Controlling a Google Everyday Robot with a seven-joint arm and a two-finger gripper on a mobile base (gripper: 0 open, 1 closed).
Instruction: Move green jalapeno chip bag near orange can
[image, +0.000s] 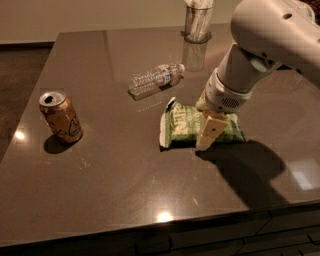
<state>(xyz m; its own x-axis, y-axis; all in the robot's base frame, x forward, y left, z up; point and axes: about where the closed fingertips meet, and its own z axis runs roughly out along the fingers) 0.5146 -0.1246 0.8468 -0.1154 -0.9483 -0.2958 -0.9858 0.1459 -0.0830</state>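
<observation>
Orange-gold and upright, the orange can (61, 117) is standing at the left of the dark table (125, 180). I am seeing a clear water bottle (152, 80) lying on its side farther back, toward the middle. Right of centre the green jalapeno chip bag (180, 125) is lying flat, well apart from the can. The gripper (205, 127) is hanging over the bag's right half; its jaws are mostly open, but I cannot tell whether they are holding anything.
</observation>
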